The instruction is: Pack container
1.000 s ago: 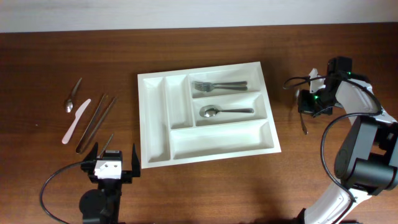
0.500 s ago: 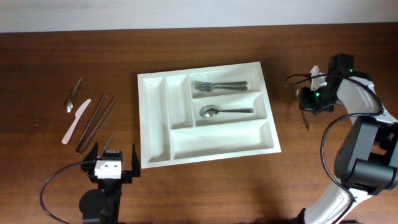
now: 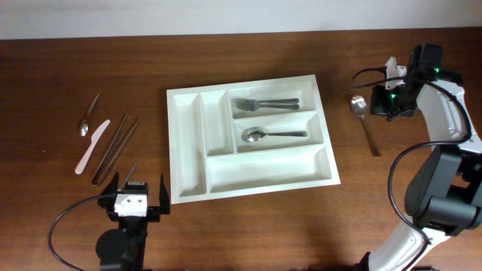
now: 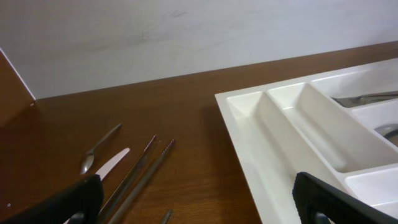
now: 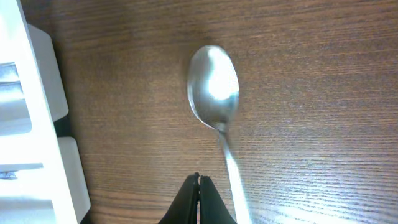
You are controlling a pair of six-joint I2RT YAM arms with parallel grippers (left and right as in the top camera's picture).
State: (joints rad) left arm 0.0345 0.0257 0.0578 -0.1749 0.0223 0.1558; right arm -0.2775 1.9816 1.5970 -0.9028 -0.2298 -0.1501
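Overhead, right end effector (image 3: 384,103) has drawn back off the spoon (image 3: 358,105), cutlery tray (image 3: 188,150) well to its left; left end effector (image 3: 138,193) gapes empty. Left wrist: cutlery tray (image 4: 273,143) ahead-right. Right wrist: tips shut, empty, spoon (image 5: 213,87) just ahead.

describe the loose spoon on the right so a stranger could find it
From the white cutlery tray mid-table, look past its right edge to bare wood. The spoon lies there, bowl toward the far side. Unlike the tray's spoon and the small spoon far left, it lies alone.
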